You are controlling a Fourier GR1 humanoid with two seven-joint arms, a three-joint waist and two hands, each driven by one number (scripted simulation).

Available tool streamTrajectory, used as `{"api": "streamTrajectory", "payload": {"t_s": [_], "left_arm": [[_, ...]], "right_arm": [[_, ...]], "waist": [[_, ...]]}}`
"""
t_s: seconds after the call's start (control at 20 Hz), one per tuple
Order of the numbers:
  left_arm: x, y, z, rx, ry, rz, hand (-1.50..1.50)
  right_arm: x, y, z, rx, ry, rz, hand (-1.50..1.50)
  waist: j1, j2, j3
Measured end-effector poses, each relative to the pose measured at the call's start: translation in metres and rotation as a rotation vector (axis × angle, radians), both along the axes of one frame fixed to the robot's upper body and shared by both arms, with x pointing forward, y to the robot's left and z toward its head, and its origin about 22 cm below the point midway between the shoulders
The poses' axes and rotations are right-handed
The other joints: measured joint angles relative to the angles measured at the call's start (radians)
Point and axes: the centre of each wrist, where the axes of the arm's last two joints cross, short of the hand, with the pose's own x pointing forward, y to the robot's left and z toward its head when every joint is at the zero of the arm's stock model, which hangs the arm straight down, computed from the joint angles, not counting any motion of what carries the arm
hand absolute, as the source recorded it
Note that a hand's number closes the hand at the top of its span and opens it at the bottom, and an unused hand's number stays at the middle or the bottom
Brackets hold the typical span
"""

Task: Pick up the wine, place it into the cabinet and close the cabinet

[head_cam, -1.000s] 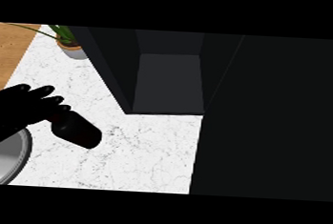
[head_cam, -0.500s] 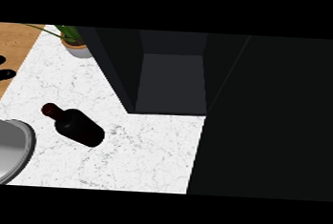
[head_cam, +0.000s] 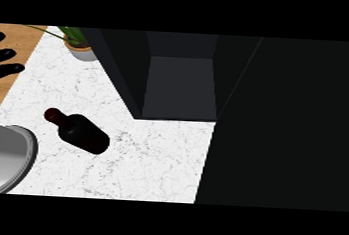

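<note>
1. At the far left edge of my head view I see the left hand, fingers straight and spread, holding nothing, over the wooden strip beside the counter.
2. Below it, at the counter's lower-left corner, sits a grey metal bowl, partly cut off by the view's edge.
3. Just beside the bowl's rim lies the wine, a dark bottle on the white marble, neck pointing up-left. Nothing touches it; it is well apart from the left hand.
4. Near the counter's top-left corner stands a small potted plant.
5. Right of centre, the cabinet stands open, its dark interior showing nothing inside that I can make out.
6. The right hand shows nowhere, so I cannot tell its state.
7. My read: no part of the task is done yet. The bottle is not grasped, the cabinet holds no wine, and its closing is left.
</note>
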Motion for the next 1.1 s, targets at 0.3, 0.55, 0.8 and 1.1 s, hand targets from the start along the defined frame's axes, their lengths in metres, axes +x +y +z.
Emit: {"api": "streamTrajectory", "payload": {"t_s": [0.3,0.55,0.8,1.1], "left_arm": [[0.004,0.005,-0.012,0.036,0.009,0.016,-1.50],[0.012,-0.001,-0.023,0.054,0.013,0.026,-1.50],[0.014,-0.006,-0.051,0.058,0.030,0.036,-1.50],[0.020,-0.009,-0.088,0.074,0.046,0.064,-1.50]], "right_arm": [[0.001,0.002,0.006,-0.005,0.001,-0.006,-1.50],[0.000,0.004,0.008,-0.016,0.013,-0.005,-1.50],[-0.002,0.007,0.008,-0.021,0.021,-0.001,-1.50],[-0.003,0.009,0.010,-0.022,0.015,-0.003,-1.50]], "waist": [[0.001,-0.002,0.003],[-0.003,-0.003,0.005],[-0.004,-0.002,0.001],[-0.007,0.000,-0.001]]}}
